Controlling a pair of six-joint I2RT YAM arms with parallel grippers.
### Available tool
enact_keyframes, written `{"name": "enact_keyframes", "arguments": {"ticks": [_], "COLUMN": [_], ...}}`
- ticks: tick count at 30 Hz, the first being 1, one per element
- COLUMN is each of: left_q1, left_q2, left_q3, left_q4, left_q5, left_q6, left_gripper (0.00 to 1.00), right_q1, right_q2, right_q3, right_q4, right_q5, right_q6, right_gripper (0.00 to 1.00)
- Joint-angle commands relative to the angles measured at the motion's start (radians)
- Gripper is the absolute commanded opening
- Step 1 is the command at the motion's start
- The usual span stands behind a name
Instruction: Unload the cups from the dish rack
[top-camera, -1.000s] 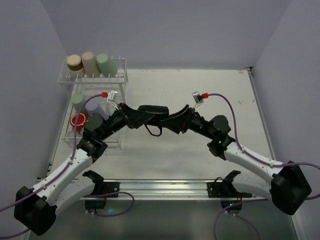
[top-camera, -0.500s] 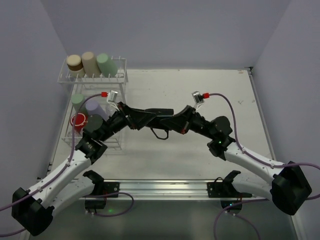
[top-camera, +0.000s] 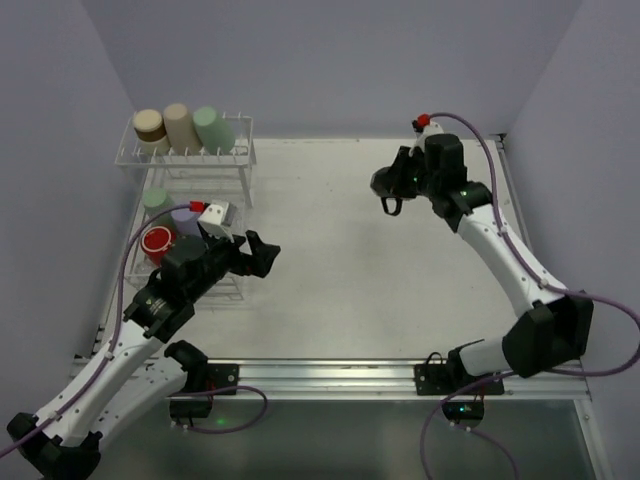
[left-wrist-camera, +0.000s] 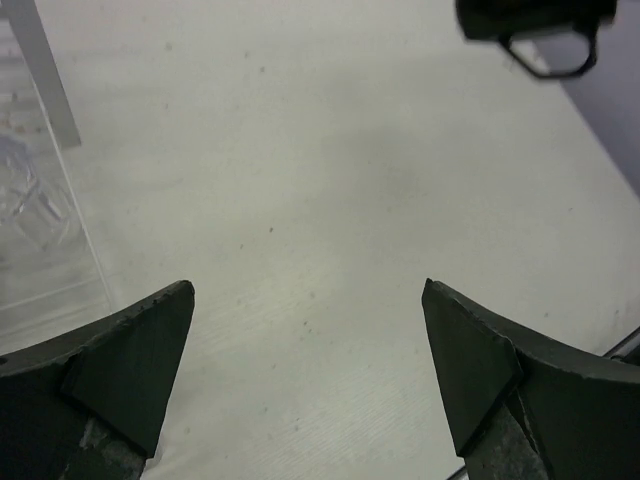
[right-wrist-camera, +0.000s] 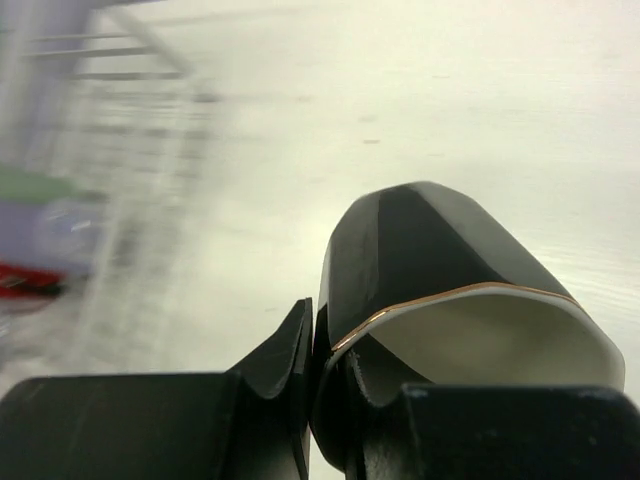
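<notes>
The white surface takes up most of the top view, and no cup stands on any bare part of it. The white thin-wire dish rack sits along its far left side, the raised pegged shelf at the far end and the long flat base running toward the arms.

The left arm reaches across the near end of the rack base and may hide something under it. The right arm stretches out over the far right part of the surface.

Three tumblers lie side by side on the shelf: a tan-brown cup, a beige cup and a pale green cup. On the base stand a second pale green cup, a purple cup and a red cup.

The black cup with cream inside is out of the rack, held above the surface and well apart from the rack. The right pincer is closed narrow on its wall at the rim.

The left pincer stands wide apart and empty, just beside the rack's near end, over bare surface.

By my reckoning the job has barely begun: one cup is lifted clear but not yet set down, and at least six remain in the rack.
</notes>
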Motion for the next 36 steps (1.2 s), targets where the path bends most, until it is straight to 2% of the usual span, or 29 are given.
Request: {"name": "enact_keyframes", "arguments": {"ticks": [1, 4, 9, 14, 23, 26, 27, 32, 33, 36], "left_q1": [0.004, 0.004, 0.004, 0.006, 0.006, 0.008, 0.008, 0.017, 0.017, 0.017], "left_q2": [-0.011, -0.02, -0.051, -0.075, -0.046, -0.039, -0.036, -0.017, -0.014, -0.008], "left_q3": [-0.048, -0.046, -0.052, -0.057, -0.051, -0.049, -0.048, -0.034, -0.028, -0.008], "left_q4": [-0.08, -0.063, -0.066, -0.073, -0.082, -0.088, -0.093, -0.111, -0.116, -0.134], "left_q5": [0.002, 0.053, 0.051, 0.022, -0.002, -0.051, -0.063, -0.166, -0.204, -0.247], "left_q6": [0.083, 0.095, 0.109, 0.105, 0.105, 0.102, 0.1, 0.088, 0.082, 0.054], "left_gripper": [1.0, 1.0, 1.0, 1.0, 1.0, 1.0, 1.0, 1.0, 1.0, 1.0], "right_q1": [-0.08, -0.155, -0.255, -0.297, -0.294, -0.292, -0.293, -0.286, -0.28, -0.267], "right_q2": [0.197, 0.354, 0.543, 0.666, 0.719, 0.712, 0.708, 0.601, 0.572, 0.447], "right_q3": [0.202, 0.336, 0.53, 0.574, 0.585, 0.575, 0.574, 0.568, 0.557, 0.505], "right_q4": [-0.302, -0.386, -0.471, -0.485, -0.492, -0.491, -0.489, -0.448, -0.43, -0.367], "right_q5": [0.23, 0.265, 0.275, 0.259, 0.282, 0.296, 0.302, 0.287, 0.279, 0.242], "right_q6": [-0.207, -0.251, -0.3, -0.317, -0.311, -0.31, -0.31, -0.27, -0.265, -0.235], "right_gripper": [0.0, 0.0, 0.0, 0.0, 0.01, 0.15, 0.28, 0.6, 0.7, 0.78]}}
